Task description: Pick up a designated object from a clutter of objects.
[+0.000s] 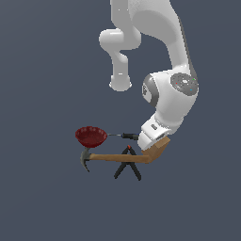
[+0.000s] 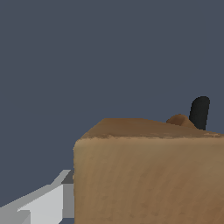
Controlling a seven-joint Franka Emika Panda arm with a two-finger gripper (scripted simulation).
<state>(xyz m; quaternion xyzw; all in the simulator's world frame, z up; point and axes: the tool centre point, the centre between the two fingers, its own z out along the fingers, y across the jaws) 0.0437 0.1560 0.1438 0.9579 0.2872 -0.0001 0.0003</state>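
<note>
Down on the dark grey surface (image 1: pixel 42 197), the clutter sits bunched tight, and the white arm (image 1: pixel 172 89) is bent low over its right-hand end in the exterior view. The wooden block (image 1: pixel 159 150) is right there under the arm's hand, tilted, one end poking out beyond the white housing. The claw (image 1: pixel 155 141) is mostly hidden behind that housing, so whether it grips the block or merely straddles it, I cannot tell. From the wrist view, the wooden block (image 2: pixel 148 175) fills the lower frame, grain showing, with one pale finger (image 2: pixel 43 205) visible alongside it.

Now the neighbours. The hammer (image 1: pixel 110 157) lies across the group, its wooden handle running straight up to the block and appearing to touch it, dark head out at the exterior view's left. The black clamp (image 1: pixel 127 167) straddles that handle, legs splayed, red tip up. The dark red bowl (image 1: pixel 91 136) stands just above the hammer head, and the screwdriver (image 1: pixel 126 136) stretches from the bowl's rim toward the arm's hand.
</note>
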